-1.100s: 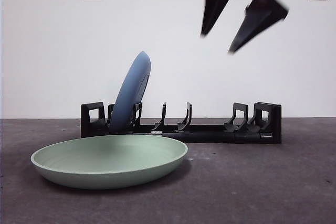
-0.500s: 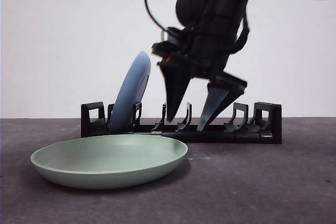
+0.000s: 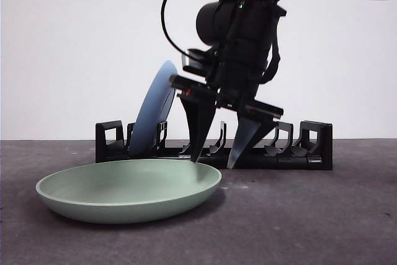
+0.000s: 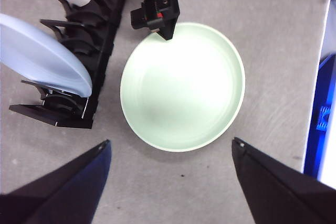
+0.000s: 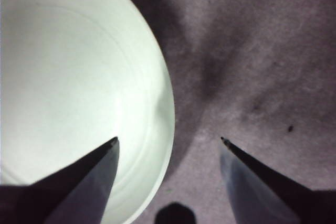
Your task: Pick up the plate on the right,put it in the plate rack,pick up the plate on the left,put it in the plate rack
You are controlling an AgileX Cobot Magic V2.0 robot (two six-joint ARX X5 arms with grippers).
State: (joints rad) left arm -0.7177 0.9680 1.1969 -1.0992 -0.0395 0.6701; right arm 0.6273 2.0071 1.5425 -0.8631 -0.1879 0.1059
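A pale green plate point(image 3: 129, 189) lies flat on the table at the front left. Behind it stands the black plate rack point(image 3: 310, 147), with a blue plate point(image 3: 154, 110) leaning upright in its left slots. My right gripper point(image 3: 213, 163) hangs low from above, open, with one jaw over the green plate's right rim and the other outside it. The right wrist view shows that rim point(image 5: 167, 108) between the spread jaws of the right gripper point(image 5: 169, 140). My left gripper point(image 4: 171, 141) is open and empty, high above the green plate point(image 4: 182, 86) and the rack point(image 4: 97, 51).
The table is dark grey with a white wall behind it. Empty rack slots point(image 3: 217, 141) stand right of the blue plate, behind the right arm. In the left wrist view the table's edge point(image 4: 315, 77) runs near the green plate, with a blue object point(image 4: 326, 108) beyond it.
The right gripper has come down from the upper right, moving left and lower, and now straddles the green plate's right rim. Both plates and the rack have stayed put.
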